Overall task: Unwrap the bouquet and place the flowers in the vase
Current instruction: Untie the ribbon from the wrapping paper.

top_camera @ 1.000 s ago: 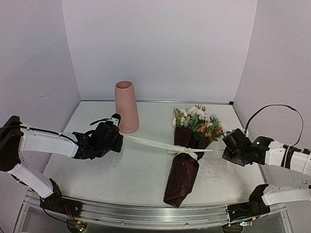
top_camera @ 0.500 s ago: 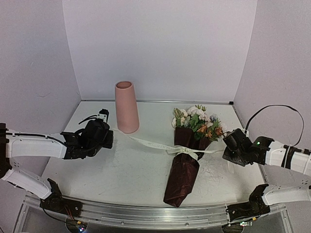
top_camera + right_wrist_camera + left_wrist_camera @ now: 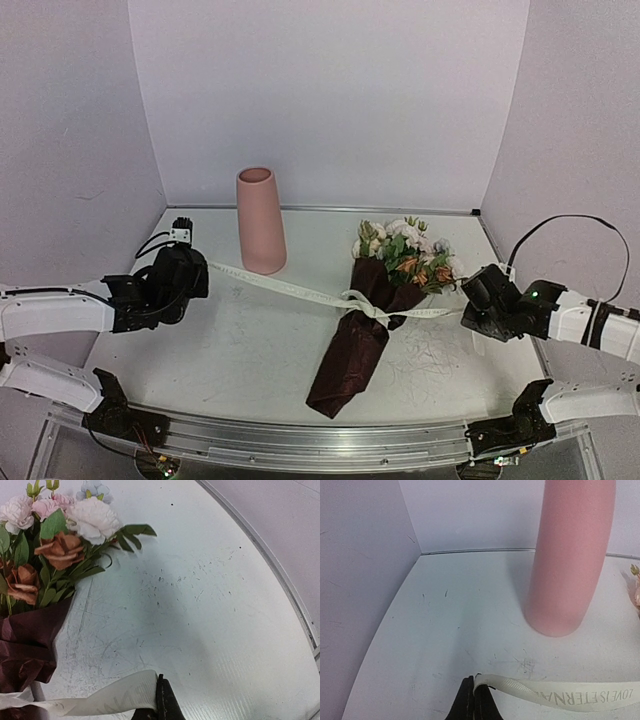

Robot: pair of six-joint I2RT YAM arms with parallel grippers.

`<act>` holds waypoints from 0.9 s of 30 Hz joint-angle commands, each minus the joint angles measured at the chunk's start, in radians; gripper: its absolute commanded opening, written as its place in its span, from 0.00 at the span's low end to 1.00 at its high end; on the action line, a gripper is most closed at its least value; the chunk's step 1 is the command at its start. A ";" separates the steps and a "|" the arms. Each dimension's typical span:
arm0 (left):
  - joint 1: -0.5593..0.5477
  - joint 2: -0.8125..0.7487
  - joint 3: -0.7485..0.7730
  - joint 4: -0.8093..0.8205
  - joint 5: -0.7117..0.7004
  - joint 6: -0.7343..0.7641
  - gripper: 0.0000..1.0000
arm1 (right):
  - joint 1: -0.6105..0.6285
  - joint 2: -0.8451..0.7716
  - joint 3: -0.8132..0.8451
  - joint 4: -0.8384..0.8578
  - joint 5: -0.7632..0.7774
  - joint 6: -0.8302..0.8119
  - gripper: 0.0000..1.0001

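Holding a cream ribbon (image 3: pixel 290 291) stretched between them, the left gripper (image 3: pixel 472 702) and the right gripper (image 3: pixel 162 700) each have their black fingers pressed together on one end of the strip. In both wrist views the band leaves the closed tips sideways. Printed with lettering, the ribbon runs from the left gripper across the white table (image 3: pixel 250 370) to a knot (image 3: pixel 362 304) around the bouquet (image 3: pixel 372 320). From there it goes on to the right gripper in a nearly straight line.

The bouquet lies on the table between the two grippers, nearer the right one. It is tied at the waist and wrapped in dark red crinkled paper (image 3: pixel 345 365). The flowers (image 3: pixel 60 540) are pink, peach, white and pale blue among green leaves. They lie ahead of the right gripper and to its left, their heads toward the back wall. The wrapped stem end points to the near edge of the table and slants toward the left arm's side.

The vase (image 3: pixel 570 560), salmon pink and plain, stands upright ahead of the left gripper and to its right, apart from it. The ribbon passes in front of the vase's foot, between it and the left gripper, without touching it.
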 commanded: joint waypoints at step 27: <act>0.014 -0.038 -0.039 -0.015 -0.054 -0.105 0.00 | -0.076 -0.363 0.446 -0.443 0.341 -0.152 0.05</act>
